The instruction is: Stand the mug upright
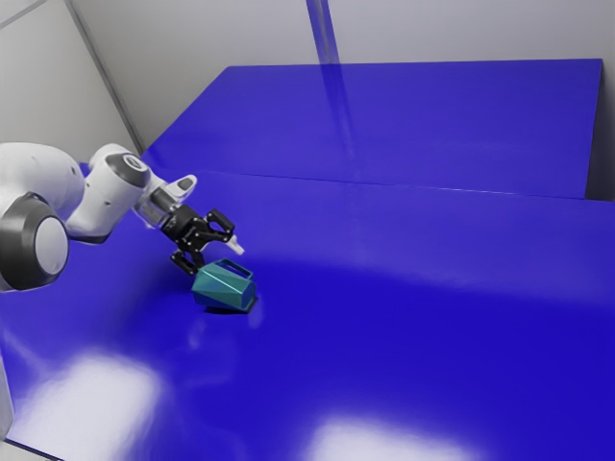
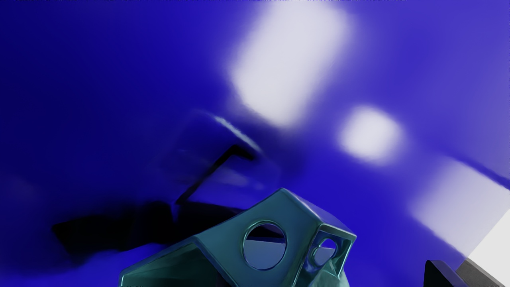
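exterior view: mug [image 1: 219,288] on its side, twd worktop [image 1: 404,336] edge at exterior view's left; righting tbd, gripper [image 1: 214,258] fingers spread.

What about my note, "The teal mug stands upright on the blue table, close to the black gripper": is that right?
Not quite: the teal mug is not upright. The exterior view shows it lying on its side, with its handle on the upper side. The rest holds: it is on the blue table, close to the black gripper.
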